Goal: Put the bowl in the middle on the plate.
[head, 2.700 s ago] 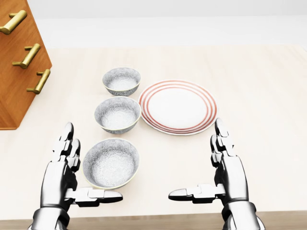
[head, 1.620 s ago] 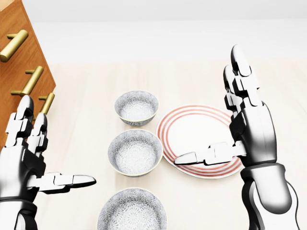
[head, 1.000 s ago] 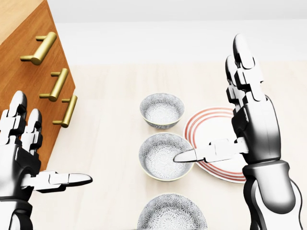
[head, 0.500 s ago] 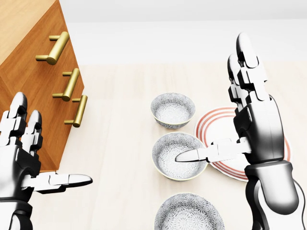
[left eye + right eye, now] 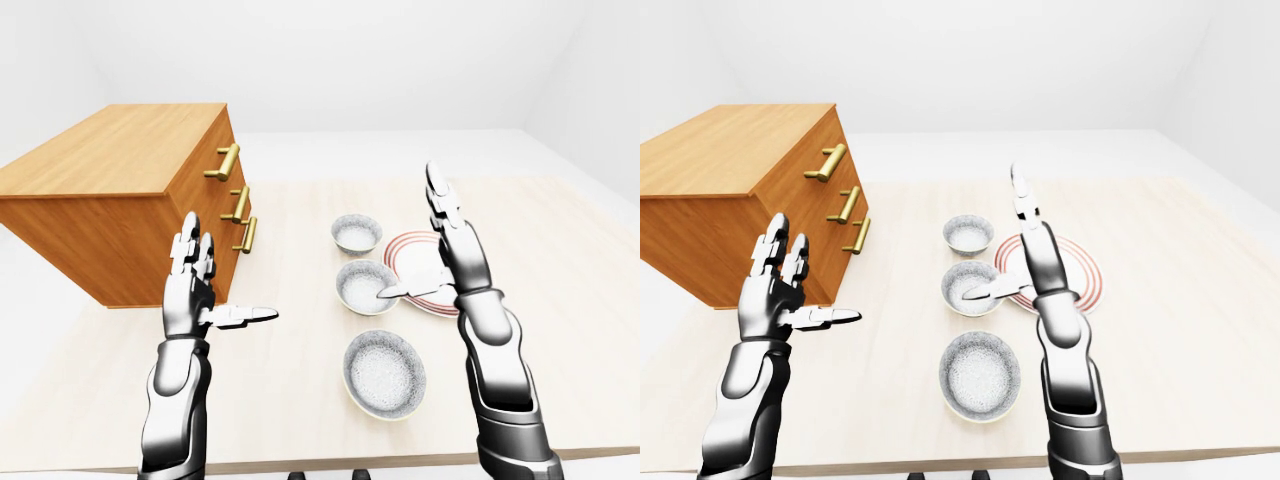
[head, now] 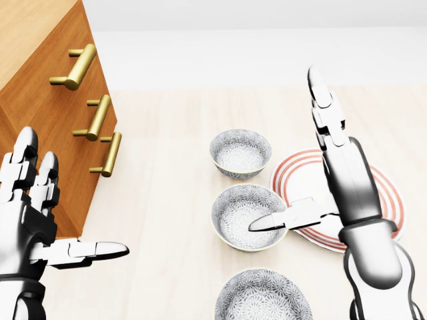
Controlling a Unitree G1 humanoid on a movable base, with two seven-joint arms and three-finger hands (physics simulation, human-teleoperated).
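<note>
Three gray speckled bowls sit in a row on the pale wooden table [image 6: 167,200], one far, one in the middle and one near. The middle bowl [image 6: 240,220] stands upright on the table, just left of the plate [image 6: 303,180], and I cannot tell if the two touch. The plate is white with red rings round its edge, and nothing lies on it. The far bowl [image 6: 240,153] and the near bowl [image 6: 263,297] are each a little apart from the middle one. The right hand [image 6: 347,180] is raised over the plate in the head view. Its fingers are straight and point away, and its thumb [image 6: 280,219] sticks out to the left, over the right edge of the middle bowl. I cannot tell if the thumb touches the bowl. The hand is spread wide and holds nothing. The left hand [image 6: 30,227] is up on the left side, well apart from the bowls. Its fingers are apart too, its thumb points to the right, and it holds nothing. Far on the left stands a brown wooden chest of drawers [image 5: 110,190] with three gold handles [image 6: 78,65].
</note>
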